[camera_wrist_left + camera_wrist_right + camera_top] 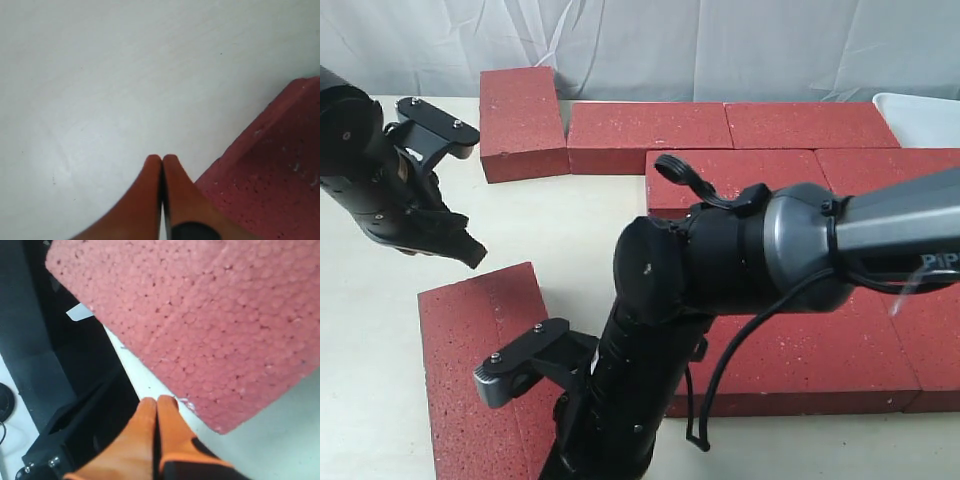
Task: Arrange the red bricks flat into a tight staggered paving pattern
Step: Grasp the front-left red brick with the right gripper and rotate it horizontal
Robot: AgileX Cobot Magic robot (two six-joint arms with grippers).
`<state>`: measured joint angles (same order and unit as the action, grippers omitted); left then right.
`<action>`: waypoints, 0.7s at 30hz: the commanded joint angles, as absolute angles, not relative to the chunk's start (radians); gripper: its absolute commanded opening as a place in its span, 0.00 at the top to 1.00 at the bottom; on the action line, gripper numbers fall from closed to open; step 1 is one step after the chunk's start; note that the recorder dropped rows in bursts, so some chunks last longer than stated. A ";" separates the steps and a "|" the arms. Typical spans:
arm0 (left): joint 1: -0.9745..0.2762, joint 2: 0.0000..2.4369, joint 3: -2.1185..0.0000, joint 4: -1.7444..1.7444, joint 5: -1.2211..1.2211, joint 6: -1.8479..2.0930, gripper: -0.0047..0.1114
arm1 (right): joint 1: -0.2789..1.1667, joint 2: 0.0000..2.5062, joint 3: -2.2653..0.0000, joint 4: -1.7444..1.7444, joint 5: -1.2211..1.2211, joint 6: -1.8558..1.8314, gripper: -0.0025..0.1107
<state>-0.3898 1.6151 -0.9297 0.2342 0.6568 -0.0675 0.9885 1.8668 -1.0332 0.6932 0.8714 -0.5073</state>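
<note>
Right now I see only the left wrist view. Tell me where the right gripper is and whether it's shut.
Observer: The right gripper is shut and empty, tips near a brick; contact unclear.
Operator: Report the paving.
Observer: Exterior view: paved bricks lie flat in rows; a skewed brick lies at lower left.
Operator: Now the right arm.
Observer: The right arm reaches across the middle, above that skewed brick.
</note>
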 commanded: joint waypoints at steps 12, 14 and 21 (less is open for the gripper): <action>-0.288 1.668 -0.925 0.304 0.633 -0.194 0.96 | 0.947 1.878 -1.031 0.531 0.479 -0.387 0.99; -0.266 1.668 -0.925 0.302 0.638 -0.206 0.96 | 0.905 1.878 -1.031 0.533 0.400 -0.368 0.99; -0.261 1.668 -0.925 0.283 0.662 -0.208 0.96 | 0.819 1.852 -1.055 0.586 0.343 -0.361 0.99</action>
